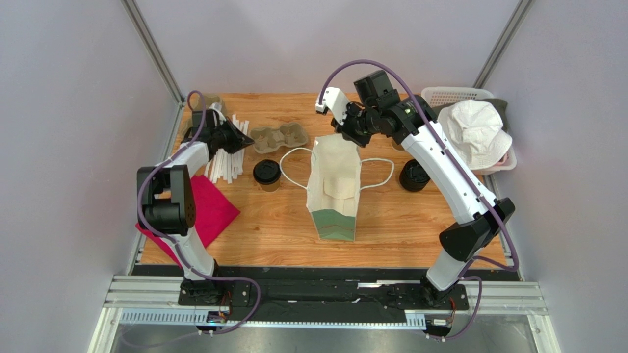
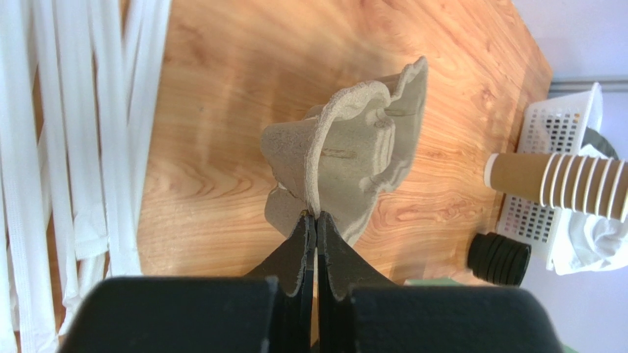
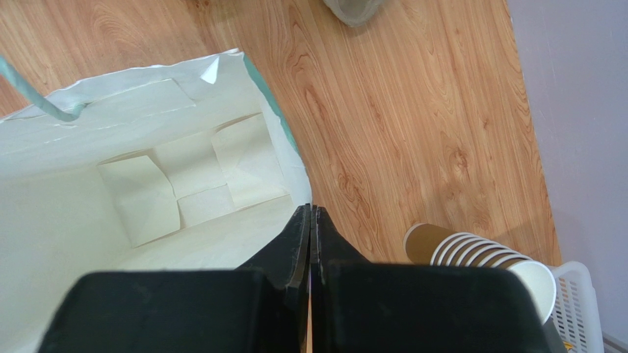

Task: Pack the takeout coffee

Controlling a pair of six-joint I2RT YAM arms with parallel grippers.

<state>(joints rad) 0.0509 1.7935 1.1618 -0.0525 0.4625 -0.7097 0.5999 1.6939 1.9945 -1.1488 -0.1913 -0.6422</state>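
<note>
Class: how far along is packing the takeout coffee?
Done: nothing packed yet; the bag shows empty inside. In hand: the right end effector pinches the bag's rim, the left end effector pinches the carrier. Left: the coffee, on the table, must go in.

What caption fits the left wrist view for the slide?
Left claw shut on the rim of a grey moulded-pulp cup carrier, wooden table below, white wrapped straws alongside.

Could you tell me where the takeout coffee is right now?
In the top view, the takeout coffee stands left of the paper bag, right of the white straws, just nearer than the pulp carrier.
</note>
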